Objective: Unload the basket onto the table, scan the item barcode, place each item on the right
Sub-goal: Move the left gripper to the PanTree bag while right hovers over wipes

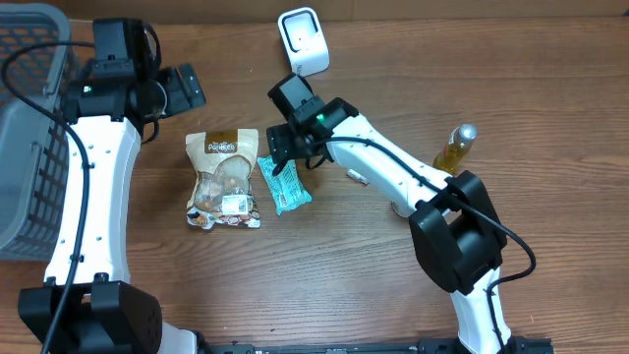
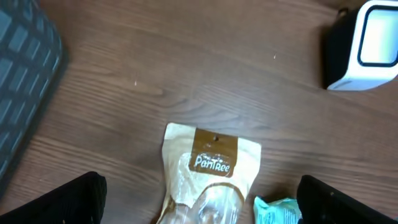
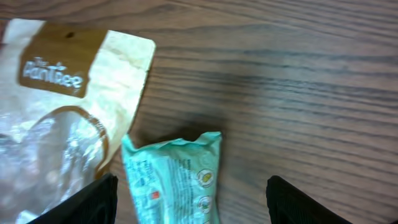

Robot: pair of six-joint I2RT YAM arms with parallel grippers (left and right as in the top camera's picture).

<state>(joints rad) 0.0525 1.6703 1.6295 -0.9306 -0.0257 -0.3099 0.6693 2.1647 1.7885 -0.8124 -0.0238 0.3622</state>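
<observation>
At far left sits the grey basket (image 1: 29,118). My left gripper (image 1: 189,88) hangs beside it, jaws spread wide and empty, above the top edge of the snack bag (image 1: 224,177). Just right of the bag lies the teal packet (image 1: 283,185), probably the item, though I can't make out a barcode. My right gripper (image 1: 285,147), the nearer one, hovers over its upper end, jaws apart, holding nothing. The packet's long axis runs away from the scanner (image 1: 303,39), so the fingers would close across its width. The wooden table (image 1: 393,275) offers room rightward, up to another small packet.
</observation>
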